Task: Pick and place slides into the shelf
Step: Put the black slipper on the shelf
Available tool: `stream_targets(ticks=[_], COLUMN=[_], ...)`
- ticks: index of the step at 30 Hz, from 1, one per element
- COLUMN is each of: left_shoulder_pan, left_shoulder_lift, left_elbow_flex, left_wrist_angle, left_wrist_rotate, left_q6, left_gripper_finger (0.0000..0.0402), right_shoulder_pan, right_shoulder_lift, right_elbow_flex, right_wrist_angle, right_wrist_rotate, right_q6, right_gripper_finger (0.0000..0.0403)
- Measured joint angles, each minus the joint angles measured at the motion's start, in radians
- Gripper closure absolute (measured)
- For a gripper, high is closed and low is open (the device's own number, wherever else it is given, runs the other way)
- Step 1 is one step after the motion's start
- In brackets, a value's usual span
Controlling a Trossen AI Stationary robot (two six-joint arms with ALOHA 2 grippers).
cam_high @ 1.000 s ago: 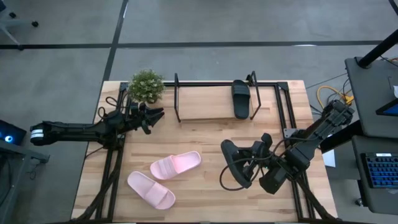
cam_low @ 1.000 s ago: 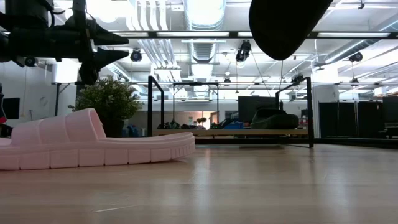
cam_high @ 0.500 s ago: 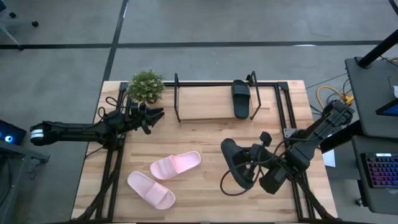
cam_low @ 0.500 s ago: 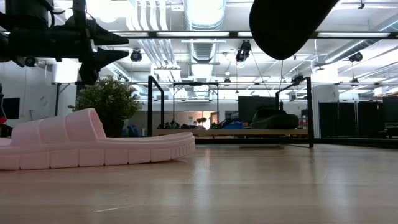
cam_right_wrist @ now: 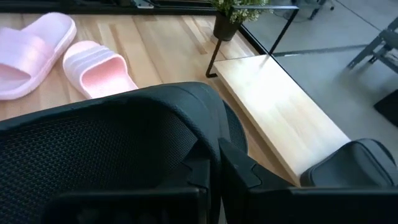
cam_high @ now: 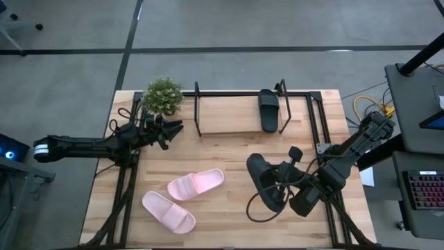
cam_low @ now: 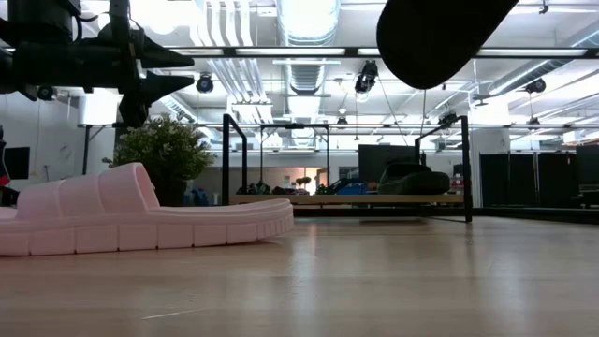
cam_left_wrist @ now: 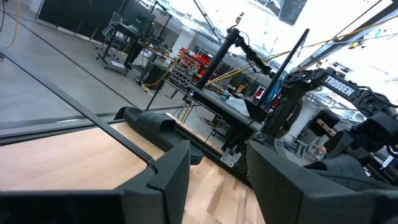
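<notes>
Meanwhile, the right gripper (cam_high: 283,182) pinches a black slide (cam_high: 266,182) aloft; the left gripper (cam_high: 168,132) hovers spread.

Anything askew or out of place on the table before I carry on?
Nothing looks damaged. One black slide sits on the shelf; the right gripper holds the other black slide above the table. The pink pair lies splayed at different angles, unshelved.

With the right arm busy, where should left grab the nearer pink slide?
Likely by the strap of the upper pink slide, from above: it lies sole-down and flat, toe away from the shelf, so the arched strap is the only raised part. Left gripper is open, idle by the plant.
</notes>
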Motion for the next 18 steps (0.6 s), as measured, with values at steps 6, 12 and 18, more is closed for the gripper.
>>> stream_targets(ticks=[6, 12, 18], left_shoulder_pan=[0.000, 0.000, 0.000], left_shoulder_lift=[0.000, 0.000, 0.000], left_elbow_flex=[0.000, 0.000, 0.000], left_wrist_angle=[0.000, 0.000, 0.000], left_wrist_rotate=[0.000, 0.000, 0.000], left_q6=[0.000, 0.000, 0.000], left_gripper_finger=[0.0258, 0.0258, 0.0258], right_shoulder_pan=[0.000, 0.000, -0.001], right_shoulder_lift=[0.000, 0.000, -0.001], right_elbow_flex=[0.000, 0.000, 0.000], right_wrist_angle=[-0.002, -0.005, -0.055], right_wrist_rotate=[-0.047, -0.052, -0.053], right_q6=[-0.058, -0.112, -0.123], right_gripper_finger=[0.0394, 0.0394, 0.0394])
